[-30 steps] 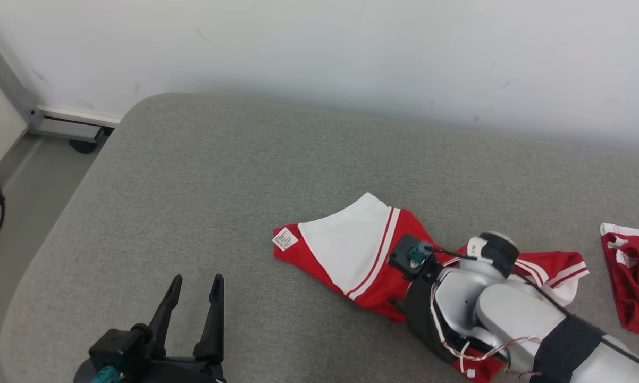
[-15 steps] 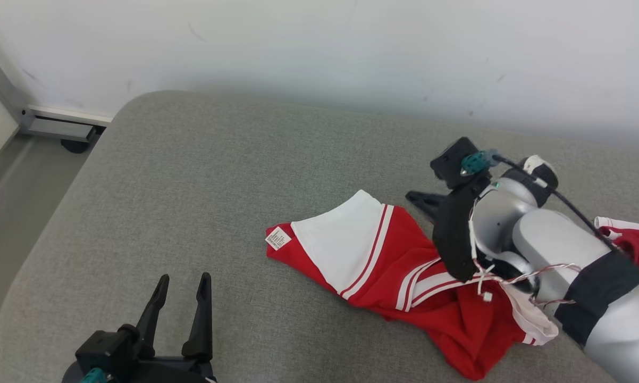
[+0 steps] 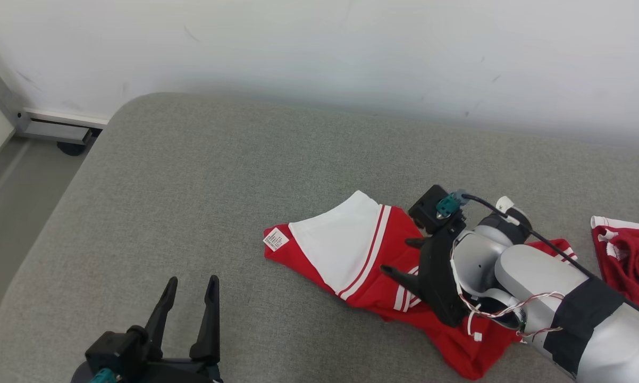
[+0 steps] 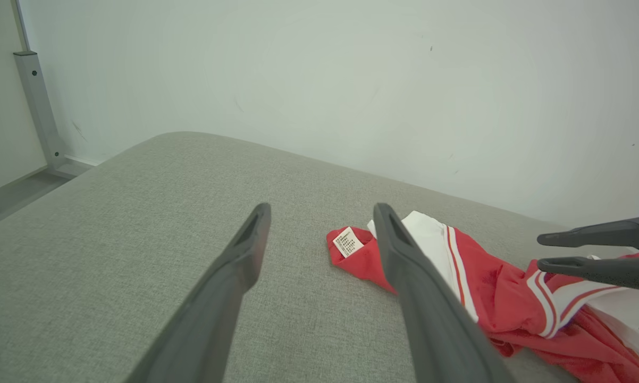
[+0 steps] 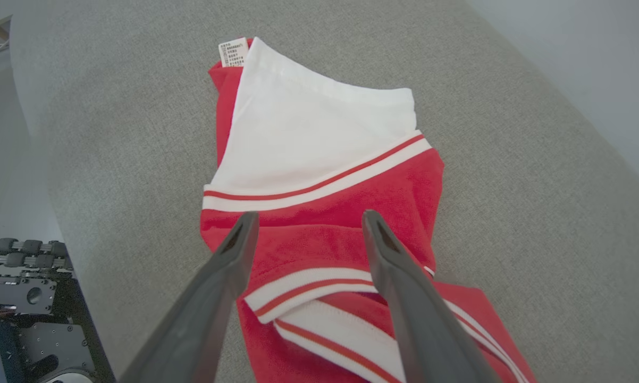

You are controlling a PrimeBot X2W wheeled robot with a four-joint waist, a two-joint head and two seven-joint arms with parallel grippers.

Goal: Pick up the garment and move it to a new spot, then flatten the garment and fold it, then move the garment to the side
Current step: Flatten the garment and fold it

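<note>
The garment is a red and white piece with striped trim and a small white label, lying rumpled on the grey padded surface. My right gripper hangs open just above its red middle, holding nothing. In the right wrist view the garment spreads beyond the open right gripper, white panel farthest away. My left gripper stands open near the front left, well apart from the cloth. In the left wrist view the open left gripper faces the garment, with the right gripper at the right edge.
A second red and white cloth lies at the right edge of the surface. A white wall runs behind. The surface's rounded corner and the floor with a metal rail are at the left.
My right arm rose toward the wall, dragging part of the garment, then came back down over it with jaws open. The cloth's right part now lies bunched toward the front. The head camera shifted slightly.
</note>
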